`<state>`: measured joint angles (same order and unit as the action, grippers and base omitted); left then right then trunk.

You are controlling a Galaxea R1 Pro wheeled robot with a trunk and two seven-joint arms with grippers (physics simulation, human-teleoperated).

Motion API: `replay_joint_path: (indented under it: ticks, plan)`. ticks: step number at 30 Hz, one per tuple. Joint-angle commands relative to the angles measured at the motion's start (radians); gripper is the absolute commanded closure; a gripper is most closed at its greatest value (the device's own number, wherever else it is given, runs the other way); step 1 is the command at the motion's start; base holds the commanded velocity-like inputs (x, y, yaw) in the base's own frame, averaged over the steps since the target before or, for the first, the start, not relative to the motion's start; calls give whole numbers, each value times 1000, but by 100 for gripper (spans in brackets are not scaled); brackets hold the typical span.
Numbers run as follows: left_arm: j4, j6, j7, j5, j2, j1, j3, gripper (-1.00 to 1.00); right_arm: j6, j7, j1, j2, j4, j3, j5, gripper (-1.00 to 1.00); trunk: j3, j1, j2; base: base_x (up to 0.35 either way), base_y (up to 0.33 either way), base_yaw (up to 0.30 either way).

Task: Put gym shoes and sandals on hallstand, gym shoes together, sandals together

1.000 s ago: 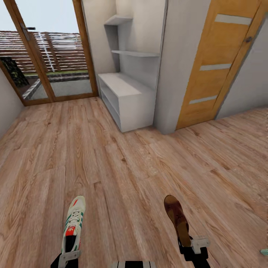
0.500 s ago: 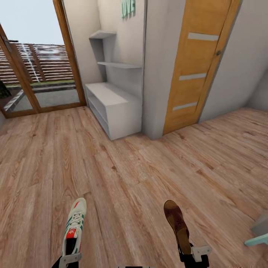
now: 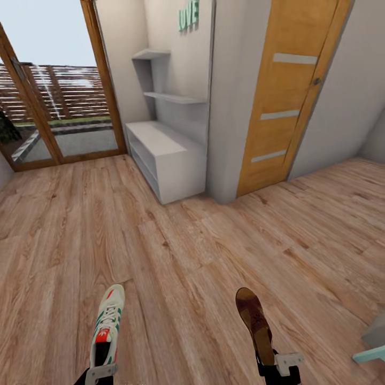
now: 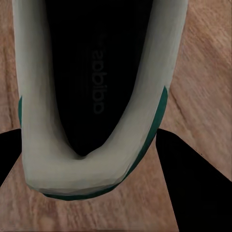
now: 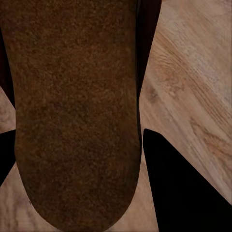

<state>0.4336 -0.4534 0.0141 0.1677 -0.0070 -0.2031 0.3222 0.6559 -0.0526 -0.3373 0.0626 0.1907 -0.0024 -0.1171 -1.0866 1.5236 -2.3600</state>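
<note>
A white gym shoe [image 3: 107, 320] with green stripes and a red tongue label hangs over the corridor floor [image 3: 176, 267], toe pointing away. My left gripper [image 3: 100, 371] is shut on its heel. In the left wrist view the shoe's heel opening [image 4: 92, 96] sits between black fingers [image 4: 195, 188]. A brown sandal [image 3: 254, 320] hangs at the lower right, with my right gripper [image 3: 278, 364] shut on its rear end. The right wrist view shows the sandal's brown surface [image 5: 72, 121] between dark fingers [image 5: 183, 188]. The light-grey hallstand [image 3: 168, 155] stands against the wall ahead, its top bare.
Thin grey wall shelves [image 3: 174, 98] hang above the hallstand. A glass door [image 3: 53, 107] is at the far left, an orange wooden door [image 3: 289, 96] at the right, and a wall corner [image 3: 230, 133] juts out between. A teal object [image 3: 369, 353] pokes in at the lower right.
The whole picture has shifted, so the camera has turned right and tilted up; the hallstand now sits further left. Both grippers still hold the shoe and sandal in the same place.
</note>
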Motion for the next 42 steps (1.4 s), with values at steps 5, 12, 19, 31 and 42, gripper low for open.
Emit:
replay_joint_path:
  ticks: [5, 12, 19, 31, 42]
  plan:
    - [-1, -4, 1, 10, -1, -1, 7, 100, 2, -4, 0, 0, -1, -1, -7, 100, 15, -19, 35, 0, 0, 267]
    - [0, -4, 1, 11, -2, -1, 6, 100, 2, -4, 0, 0, -1, -1, -7, 100, 16, -19, 35, 0, 0, 276]
    - [-1, -28, 1, 7, -1, 0, 7, 100, 2, -4, 0, 0, -1, -1, -7, 100, 20, -19, 35, 0, 0, 277]
    - [-16, -45, 1, 6, 1, 1, 10, 100, 2, -4, 0, 0, -1, 0, -7, 100, 26, -19, 35, 194, 84, 277]
    - [-17, -45, 1, 6, 1, 9, 12, 100, 2, -4, 0, 0, -1, 1, -7, 100, 33, -19, 35, 279, 197, 275]
